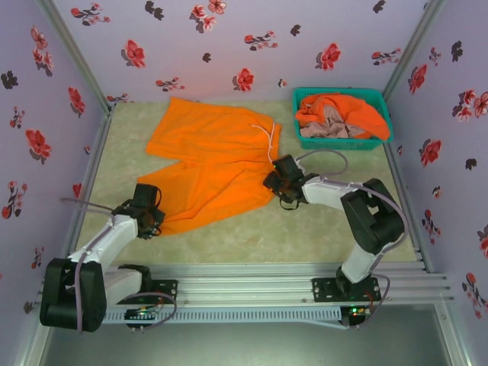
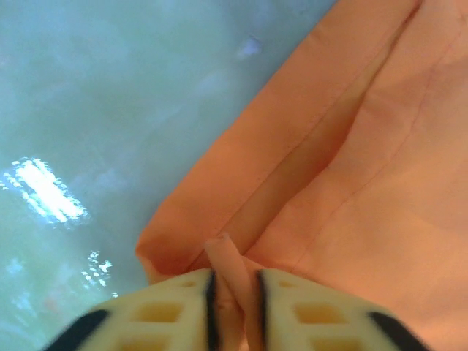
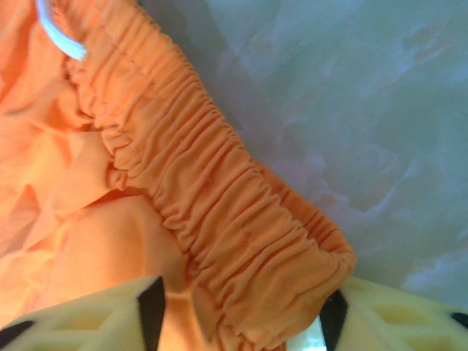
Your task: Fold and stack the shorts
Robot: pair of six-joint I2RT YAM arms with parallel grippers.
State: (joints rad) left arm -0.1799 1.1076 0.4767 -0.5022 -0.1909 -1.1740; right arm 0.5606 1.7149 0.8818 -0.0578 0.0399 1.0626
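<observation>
Near strip of table (image 1: 305,229) bare, passable; spread orange shorts (image 1: 213,160) cover centre; basket (image 1: 335,142) blocks far-right corner.

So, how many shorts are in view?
3: orange shorts spread on the table; a second orange pair and a pink-beige pair in the basket, where more may be hidden.

Across the table's (image 1: 305,229) middle lie the spread shorts (image 1: 210,164), left gripper (image 1: 156,221) at their near-left corner, right gripper (image 1: 276,185) at their right edge; heaped shorts (image 1: 343,114) in the basket (image 1: 341,92), far-right corner.
</observation>
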